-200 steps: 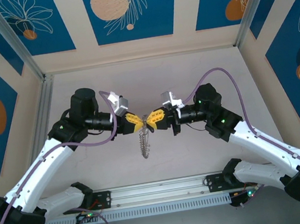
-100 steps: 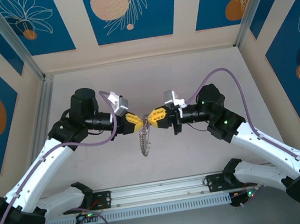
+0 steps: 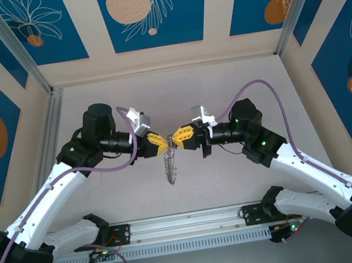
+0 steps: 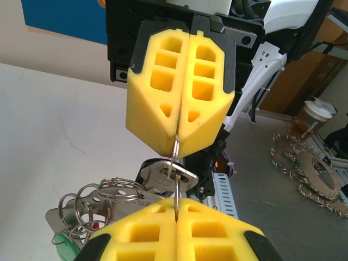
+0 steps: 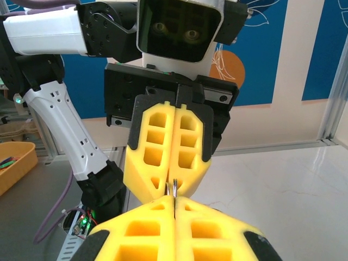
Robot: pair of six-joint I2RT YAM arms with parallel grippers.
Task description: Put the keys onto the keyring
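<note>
Starting at the near side of the meeting point, the left gripper [image 4: 176,209] is staying clenched on the thin wire of the keyring [image 4: 176,191]. Just past it the right gripper [image 4: 178,142] is biting down on that same wire from the other end. A second ago the yellow tips were pressing nose to nose. Now the right gripper is sitting a shade back, and a sliver of bare wire is showing between them.

The silver key [image 4: 163,176] is lying right against that exposed stretch, though whether it is threaded or merely resting there cannot be told. It looks as if the pair is opening up a span for the key to travel along, so the threading seems to be in progress and not finished.

The ring's fringe [image 3: 170,168] of silvery pieces is dangling below the grip, riding slightly higher than before and hanging above the table [image 3: 222,86].

For room, the rail [image 3: 188,224] along the near edge is lying well in front of the dangling fringe. The side frame posts [image 3: 45,123] are standing well apart from both elbows. Bare table is stretching beyond the grippers to the back wall [image 3: 153,56], so pulling apart sideways or pushing forward is looking safe.
</note>
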